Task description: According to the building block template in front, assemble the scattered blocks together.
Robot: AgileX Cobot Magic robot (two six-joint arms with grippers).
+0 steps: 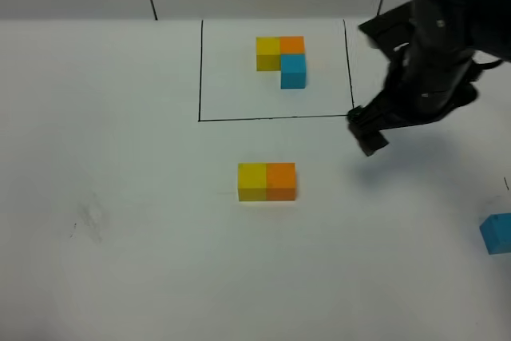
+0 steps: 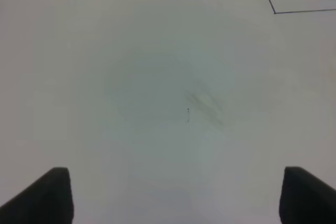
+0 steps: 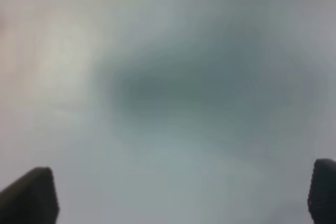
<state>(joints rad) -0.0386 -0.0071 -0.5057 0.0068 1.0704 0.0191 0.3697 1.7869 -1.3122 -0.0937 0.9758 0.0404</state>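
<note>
1. Ext high view: building block template [image 1: 275, 53] sits upper centre of the frame on the white table [image 1: 120, 197]. Its yellow + orange cubes are side by side, w/ the blue one touching the orange on the near side, making an L. A black frame [image 1: 271, 117] is drawn round it; left, right & bottom lines show.
2. Same view, centre of frame: yellow cube [image 1: 251, 180] & orange cube [image 1: 280, 180] touch in a row, yellow on the left. They lie below the frame's bottom line, apart from it.
3. Blue cube [image 1: 496, 233] lies alone at the right edge, lower half, partly cut off and well apart from the pair.
4. R arm [image 1: 435, 53] comes in from upper right. R gripper [image 1: 366, 129] hangs just right of the frame's lower right corner. Can't tell the jaw gap from here.
5. L wrist view: L gripper [image 2: 178, 198] is released. Its two dark fingertips [image 2: 52, 195] are wide apart w/ bare table between. A faint smudge [image 2: 202, 103] marks the table ahead of them. Farther off is one corner of the black frame.
6. R wrist view: v. blurred. R gripper's fingertips [image 3: 29, 195] are wide apart, so released, nothing between. Ahead is only a soft dark shadow [image 3: 199, 93] on pale table.
</note>
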